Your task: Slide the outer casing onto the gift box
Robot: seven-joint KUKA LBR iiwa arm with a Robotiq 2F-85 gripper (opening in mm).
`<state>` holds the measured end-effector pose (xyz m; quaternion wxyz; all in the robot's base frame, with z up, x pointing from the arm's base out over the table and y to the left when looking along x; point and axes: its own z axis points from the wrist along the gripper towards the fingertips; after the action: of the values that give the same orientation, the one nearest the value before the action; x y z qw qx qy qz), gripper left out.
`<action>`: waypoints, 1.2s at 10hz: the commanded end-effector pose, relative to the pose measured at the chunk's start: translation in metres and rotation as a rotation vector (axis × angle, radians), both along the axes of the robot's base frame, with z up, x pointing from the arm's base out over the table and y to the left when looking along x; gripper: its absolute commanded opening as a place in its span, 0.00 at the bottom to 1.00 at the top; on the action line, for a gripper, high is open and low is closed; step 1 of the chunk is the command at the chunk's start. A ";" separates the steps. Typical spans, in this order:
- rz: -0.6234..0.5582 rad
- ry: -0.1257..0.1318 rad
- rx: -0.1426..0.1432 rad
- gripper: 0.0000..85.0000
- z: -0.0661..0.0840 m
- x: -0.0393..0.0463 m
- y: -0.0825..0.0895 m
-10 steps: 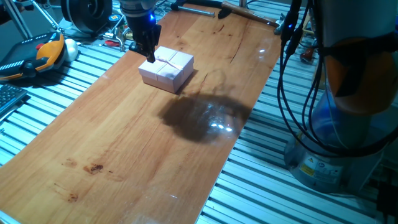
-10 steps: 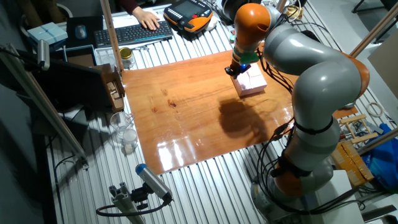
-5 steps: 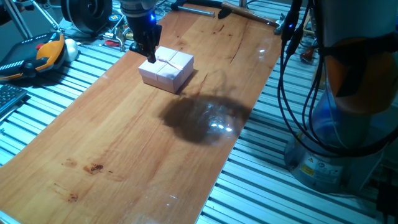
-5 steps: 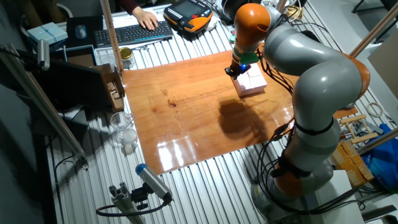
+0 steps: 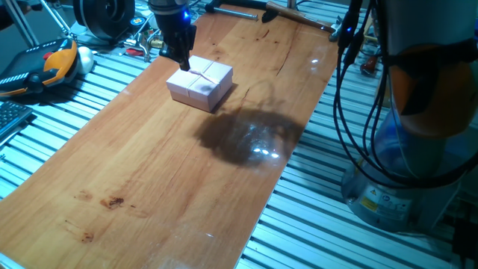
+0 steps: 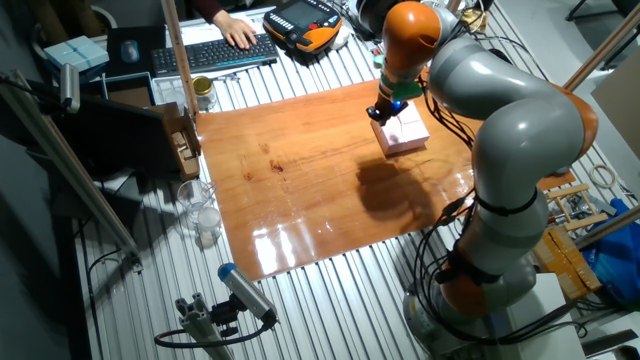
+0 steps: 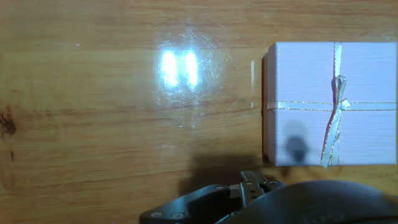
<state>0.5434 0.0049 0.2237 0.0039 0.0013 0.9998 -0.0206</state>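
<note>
The outer casing [image 5: 200, 81] is a pale pink square sleeve with a cream ribbon cross and a small bow. It lies flat at the far end of the wooden board [image 5: 149, 172]. It also shows in the other fixed view [image 6: 404, 131] and at the right of the hand view [image 7: 329, 102]. The gift box tray with beige squares is not visible in any view. My gripper [image 5: 183, 63] hangs high above the casing, also in the other fixed view [image 6: 378, 113]. Its fingers look closed together and hold nothing. The hand view shows only the dark gripper body [image 7: 267, 202] at the bottom.
A black and orange teach pendant [image 5: 45, 63] lies left of the board on the slatted table. A keyboard [image 6: 215, 52] with a person's hand [image 6: 235, 30] on it and a small jar [image 6: 203, 92] sit beyond the board. The robot base and cables [image 5: 351, 112] stand at the right.
My gripper has risen a little higher above the casing and shifted slightly right. The casing has not moved.
</note>
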 end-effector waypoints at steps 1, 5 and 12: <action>-0.001 -0.001 0.000 0.00 0.000 0.0000 0.000; -0.004 -0.002 -0.002 0.00 0.000 -0.0004 -0.002; -0.009 -0.010 -0.002 0.00 -0.001 0.0000 -0.001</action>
<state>0.5434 0.0038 0.2228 0.0088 0.0058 0.9997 -0.0214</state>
